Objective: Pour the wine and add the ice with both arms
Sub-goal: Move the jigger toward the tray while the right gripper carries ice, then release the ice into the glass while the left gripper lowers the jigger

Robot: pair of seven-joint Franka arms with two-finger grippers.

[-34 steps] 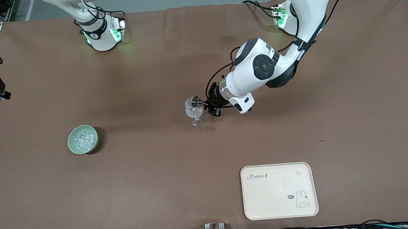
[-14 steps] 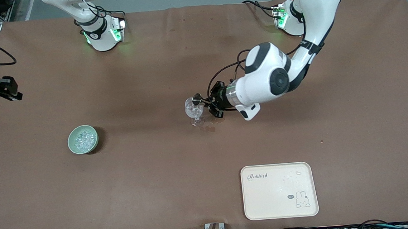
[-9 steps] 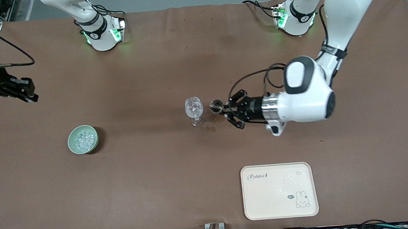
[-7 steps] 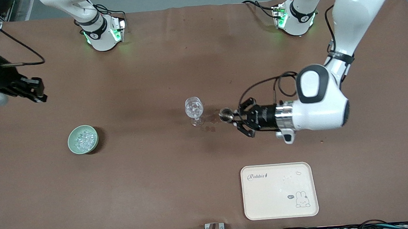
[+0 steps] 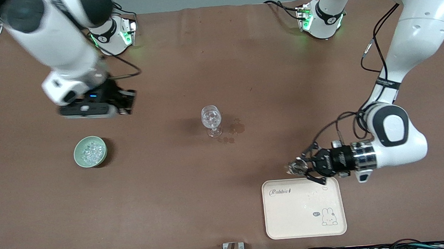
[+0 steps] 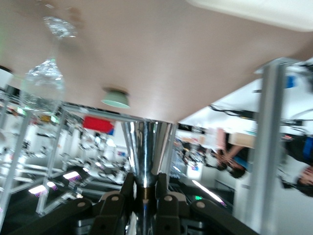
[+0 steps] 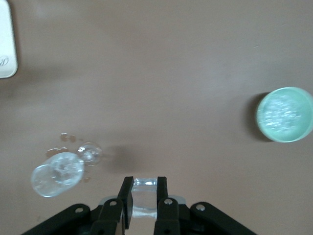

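Jaws of left gripper (image 5: pixel 300 168) clamp a steel cup (image 6: pixel 146 149); right gripper (image 7: pixel 145 197) pinches ice (image 7: pixel 145 195).

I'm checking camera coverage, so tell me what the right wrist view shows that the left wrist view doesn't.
Only the right wrist view shows the right gripper shut on a clear ice cube, and the ice inside the green bowl. Only the left wrist view shows the left gripper shut on a shiny metal cup. Both show the wine glass, the bowl and a strip of the cream tray.
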